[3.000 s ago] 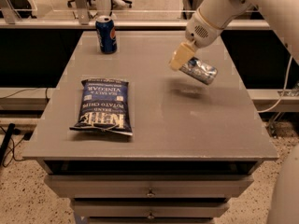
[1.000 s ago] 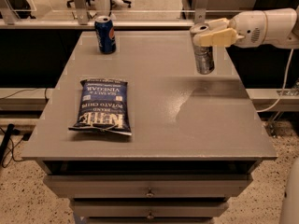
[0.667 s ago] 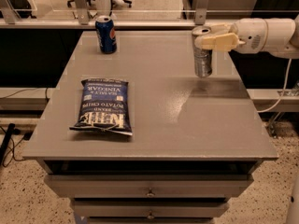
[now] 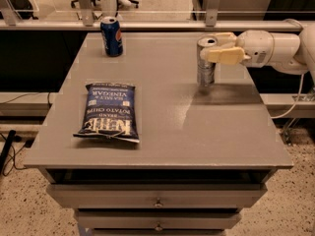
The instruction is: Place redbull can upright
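Standing upright, redbull can [image 4: 205, 73] is partly hidden behind tool [image 4: 210, 46].

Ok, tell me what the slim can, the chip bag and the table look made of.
Redbull can: shiny metal, likely aluminium, bright glints; the hand is at its top. Chip bag: glossy plastic film, seemingly, crinkled sheen. Table: matte grey, material unclear.

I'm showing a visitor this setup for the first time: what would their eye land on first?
Most striking is the pale gripper, which extends in from the right at the top of the silver redbull can. The can stands upright at the right rear of the grey table. Next comes the large blue chip bag lying flat at the left front, then the Pepsi can upright at the left rear.
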Available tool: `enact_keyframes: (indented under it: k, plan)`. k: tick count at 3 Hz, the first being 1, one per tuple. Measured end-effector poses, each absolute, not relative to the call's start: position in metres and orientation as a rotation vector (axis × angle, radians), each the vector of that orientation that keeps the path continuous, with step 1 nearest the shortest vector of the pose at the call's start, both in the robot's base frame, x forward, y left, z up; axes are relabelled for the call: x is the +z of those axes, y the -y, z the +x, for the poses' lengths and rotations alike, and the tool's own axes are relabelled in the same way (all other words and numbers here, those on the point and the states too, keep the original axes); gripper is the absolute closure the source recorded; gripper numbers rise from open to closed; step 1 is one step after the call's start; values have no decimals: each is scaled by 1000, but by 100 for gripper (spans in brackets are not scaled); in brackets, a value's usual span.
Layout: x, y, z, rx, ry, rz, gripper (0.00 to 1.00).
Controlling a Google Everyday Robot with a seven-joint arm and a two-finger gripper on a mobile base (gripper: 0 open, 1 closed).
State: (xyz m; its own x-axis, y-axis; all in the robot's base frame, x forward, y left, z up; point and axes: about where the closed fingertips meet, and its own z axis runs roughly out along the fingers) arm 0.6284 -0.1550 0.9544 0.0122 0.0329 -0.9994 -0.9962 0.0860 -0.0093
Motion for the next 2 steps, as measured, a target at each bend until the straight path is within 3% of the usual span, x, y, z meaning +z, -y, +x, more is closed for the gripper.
enact_keyframes:
  k: [1, 2]
  plan:
    - [947, 148, 625, 1142, -1183, -1146, 100]
    - [936, 143, 627, 1158, -1193, -1150, 83]
